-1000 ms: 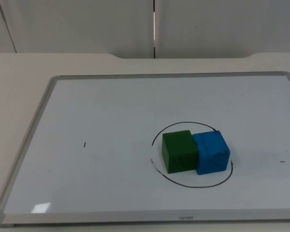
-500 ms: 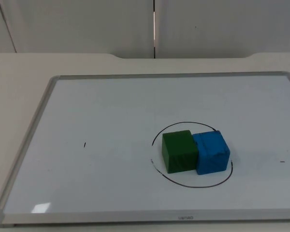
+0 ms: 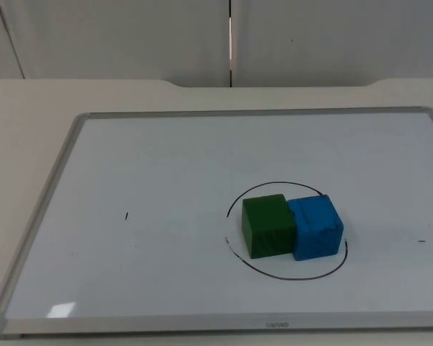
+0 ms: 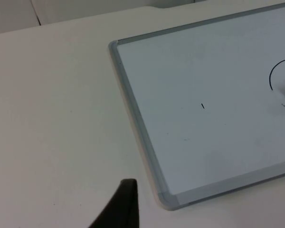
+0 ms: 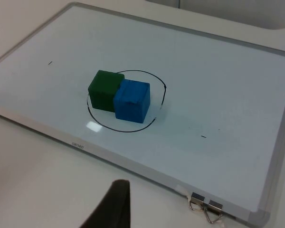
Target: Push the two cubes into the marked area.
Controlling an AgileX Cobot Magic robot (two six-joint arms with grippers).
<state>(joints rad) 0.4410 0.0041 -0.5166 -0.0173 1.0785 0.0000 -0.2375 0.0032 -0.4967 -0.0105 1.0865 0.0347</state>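
- The left gripper (image 4: 121, 209) is seen in the left wrist view as a single black fingertip over bare table, just off the whiteboard's rounded corner; whether its claw is spread or pressed together cannot be told.
- The right gripper (image 5: 115, 206) is likewise one dark fingertip in the right wrist view, above the table beside the board's edge; its claw state cannot be told either.
- The right wrist view shows two metal clips (image 5: 203, 205) on the frame near one corner of the board.
- The whiteboard (image 3: 58, 173) lies flat on the white table (image 3: 29, 101), with a grey frame round it.
- The marked area is a hand-drawn black circle (image 3: 267, 185) on the board, towards the right side in the top view.
- The green cube (image 3: 267, 225) and the blue cube (image 3: 315, 227) sit inside that circle, side by side and touching, green to the left.
- The blue cube's far right corner comes close to the line.
- The left wrist view catches an arc of the circle and a sliver of the green cube at its edge.
- A small black tick (image 3: 127, 215) sits on the board left of the circle, well apart from it.
- Beyond the table stands the grey partition wall (image 3: 130, 36).
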